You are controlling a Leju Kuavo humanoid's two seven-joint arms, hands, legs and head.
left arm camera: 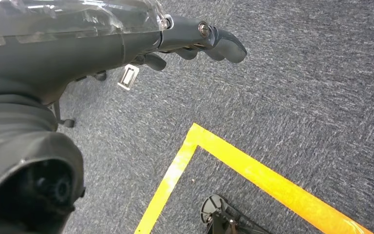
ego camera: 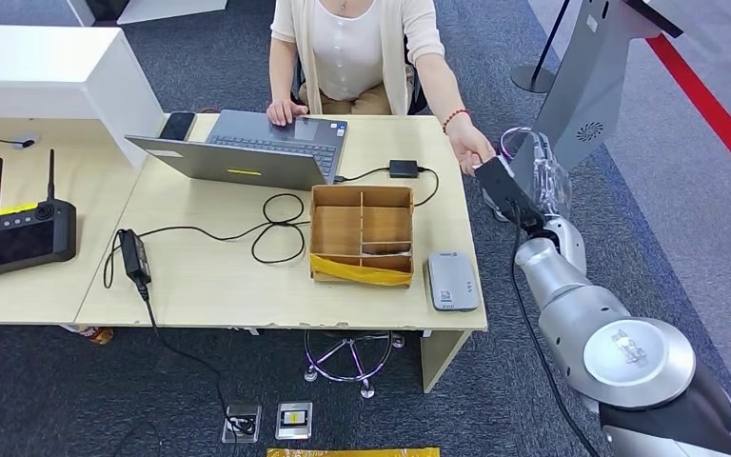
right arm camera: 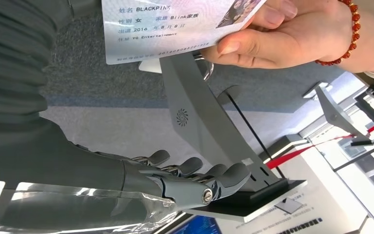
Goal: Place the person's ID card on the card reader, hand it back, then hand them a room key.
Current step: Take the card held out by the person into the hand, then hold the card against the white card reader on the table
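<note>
One thin, stiff, slick ID card [right arm camera: 175, 27], pinched in person's hand [right arm camera: 292, 36]; right hand [right arm camera: 195, 183] spread, empty; best taken by free edge.

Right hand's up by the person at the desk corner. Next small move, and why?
Probably close the right hand on the ID card. The person's hand holds the card just beside the robot's fingers, which look spread with nothing in them. The card reader lies bare on the table.
</note>
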